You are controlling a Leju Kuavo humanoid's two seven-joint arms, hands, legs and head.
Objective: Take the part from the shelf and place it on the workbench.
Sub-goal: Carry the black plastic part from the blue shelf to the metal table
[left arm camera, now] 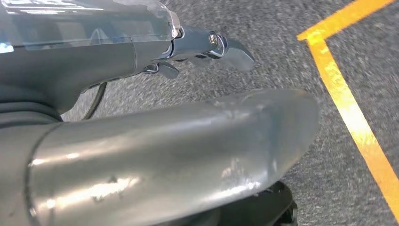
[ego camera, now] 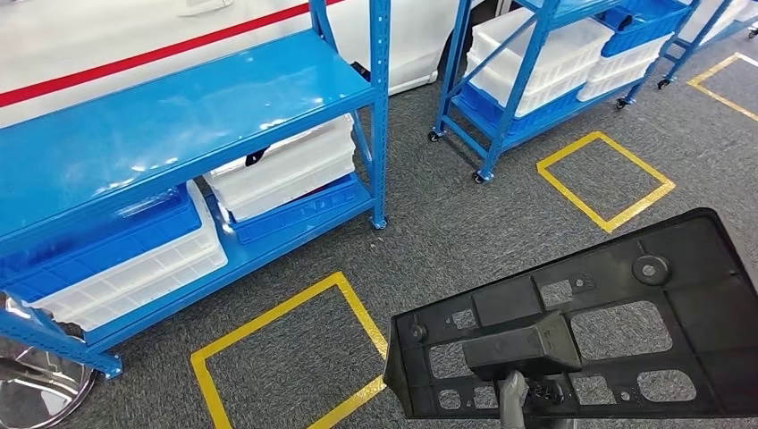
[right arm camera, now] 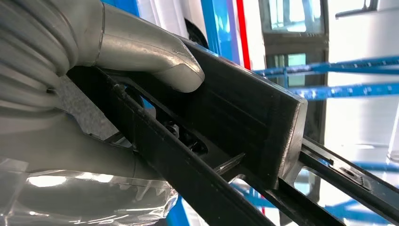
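The blue shelf stands on the grey carpet. The black part is held above the floor, its raised block clamped by the right hand. The left hand holds nothing, fingers loosely apart.

Right hand closed in a grip, left hand empty

The right hand is seen with its thumb pressed flat over a dark part. The left hand is held low, its fingers apart and nothing grasped.
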